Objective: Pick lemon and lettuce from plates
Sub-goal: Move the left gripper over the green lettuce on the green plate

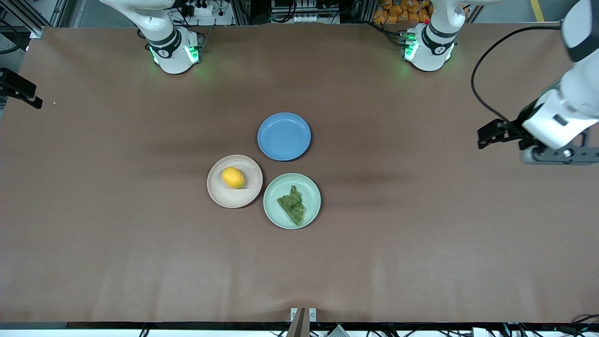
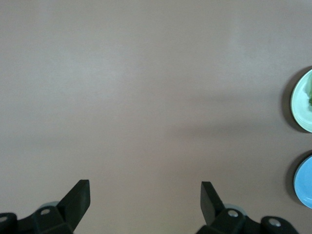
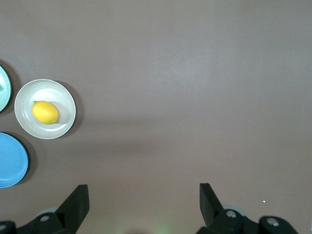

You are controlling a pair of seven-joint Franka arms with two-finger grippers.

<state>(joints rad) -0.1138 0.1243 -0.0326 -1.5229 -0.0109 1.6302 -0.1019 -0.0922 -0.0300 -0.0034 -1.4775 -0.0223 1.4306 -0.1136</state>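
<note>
The lemon (image 1: 232, 178) lies on the beige-pink plate (image 1: 223, 199) at the table's middle. Beside it, toward the left arm's end, the lettuce (image 1: 292, 204) rests on the mint green plate (image 1: 314, 189). My left gripper (image 1: 484, 135) hangs open over bare table at the left arm's end, well away from both plates; its wrist view shows the gripper (image 2: 145, 184) holding nothing and the mint plate (image 2: 303, 109) at the edge. My right gripper (image 1: 28, 93) is open over the right arm's end. Its wrist view shows the gripper (image 3: 143, 187) empty, with the lemon (image 3: 45, 112) some way off.
An empty blue plate (image 1: 284, 136) sits farther from the front camera than the two plates, close to both. Brown cloth covers the whole table. Both arm bases stand along the edge farthest from the front camera.
</note>
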